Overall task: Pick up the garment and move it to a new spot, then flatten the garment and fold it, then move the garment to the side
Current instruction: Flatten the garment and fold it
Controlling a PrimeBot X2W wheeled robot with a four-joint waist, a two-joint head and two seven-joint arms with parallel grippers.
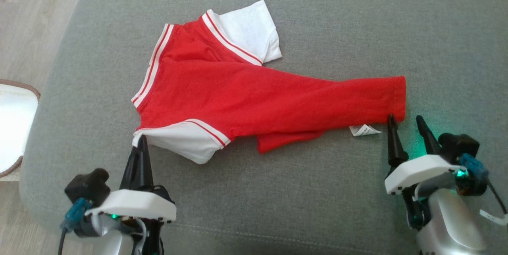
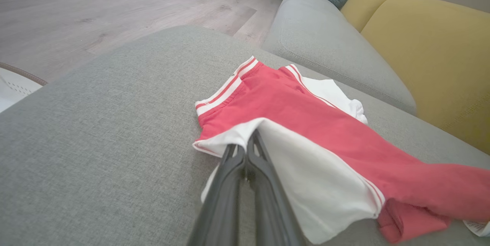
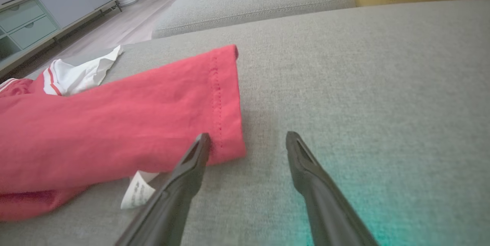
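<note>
A red garment [image 1: 238,96] with white sleeves and striped trim lies spread out but wrinkled on the grey sofa cushion [image 1: 317,191], collar to the left and hem to the right. My left gripper [image 1: 141,139] is shut, pinching the edge of the near white sleeve [image 2: 306,184], as the left wrist view shows at the gripper's tips [image 2: 249,140]. My right gripper [image 1: 405,120] stands open at the near hem corner [image 3: 226,123]; its left fingertip [image 3: 203,142] touches the red cloth, while the right one is over bare cushion. A white care label [image 1: 363,130] sticks out beside it.
The cushion's left edge drops to a wooden floor [image 1: 31,16], where a white round thing with a brown rim [image 1: 12,128] stands. A second grey cushion [image 2: 325,39] and a yellow backrest [image 2: 428,46] lie beyond. A pale cabinet [image 3: 38,12] stands far off.
</note>
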